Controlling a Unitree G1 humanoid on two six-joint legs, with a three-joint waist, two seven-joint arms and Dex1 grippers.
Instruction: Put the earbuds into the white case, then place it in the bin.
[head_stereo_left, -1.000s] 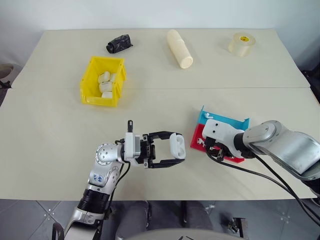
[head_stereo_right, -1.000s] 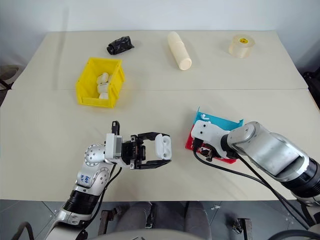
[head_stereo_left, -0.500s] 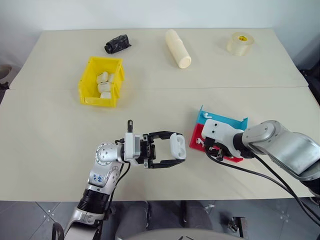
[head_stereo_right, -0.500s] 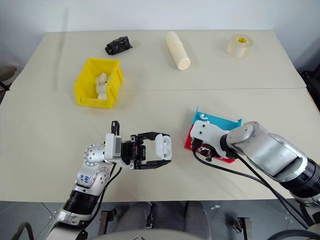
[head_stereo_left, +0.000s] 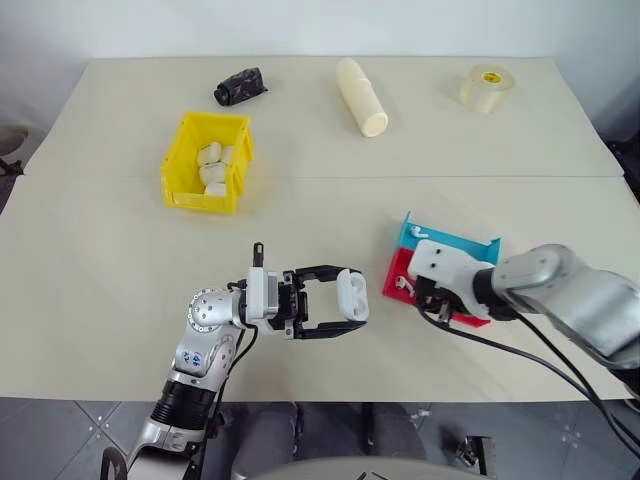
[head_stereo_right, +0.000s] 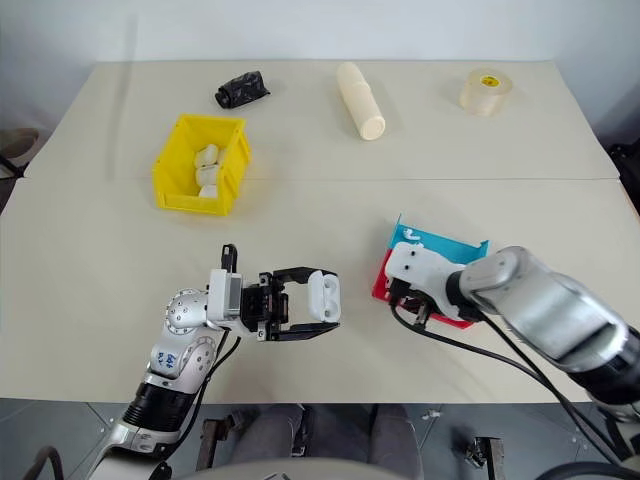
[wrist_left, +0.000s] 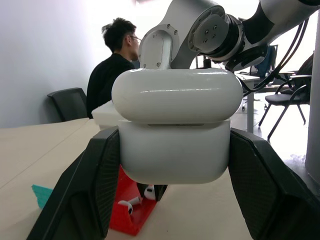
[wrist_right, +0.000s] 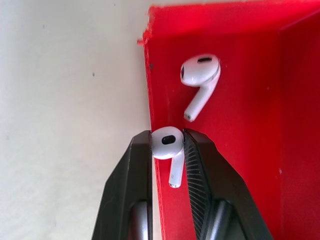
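Observation:
The white case (head_stereo_left: 352, 296) hangs well above the table near its front edge, with my left gripper (head_stereo_left: 350, 299) shut on it. In the left wrist view the white case (wrist_left: 175, 130) sits between both black fingers, its lid on top. To the right, my right gripper (wrist_right: 167, 137) is down at the edge of a red tray (wrist_right: 225, 40), shut on one of the earbuds (wrist_right: 167, 142). The other earbud (wrist_right: 200, 75) lies loose on the red tray just beyond the fingertips. The yellow bin (head_stereo_left: 200, 198) stands at the back left with small white items inside.
A blue tray (head_stereo_left: 452, 241) leans against the red tray (head_stereo_left: 398, 272). At the table's far side lie a black bundle (head_stereo_left: 239, 86), a cream cylinder (head_stereo_left: 360, 96) and a tape roll (head_stereo_left: 486, 87). A seated person (wrist_left: 117, 60) shows behind in the left wrist view.

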